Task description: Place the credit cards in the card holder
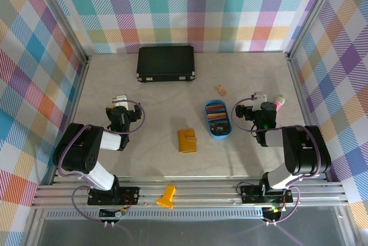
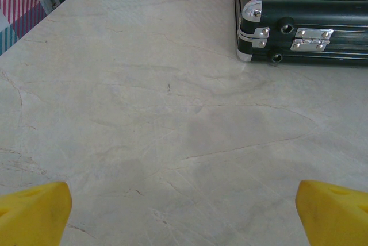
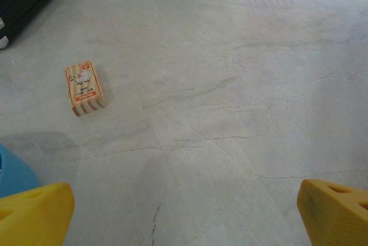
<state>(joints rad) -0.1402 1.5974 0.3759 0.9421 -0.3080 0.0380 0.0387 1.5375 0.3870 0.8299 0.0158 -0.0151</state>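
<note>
near the middle of the table [image 1: 144, 154], the folded yellow card holder [image 1: 187, 140] lies flat, just left of the blue tray [image 1: 219, 135] that holds the credit cards [image 1: 216, 114]. the left gripper [image 2: 183, 214] hangs with fingers spread wide and grasping nothing, facing bare tabletop near the black case [image 2: 305, 25]. the right gripper [image 3: 184, 211] is likewise released and empty, facing a small orange box [image 3: 85, 89] beyond the tray.

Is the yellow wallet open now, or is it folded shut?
Folded shut: the wallet lies flat as one compact yellow block, and no inner pockets are showing.
</note>
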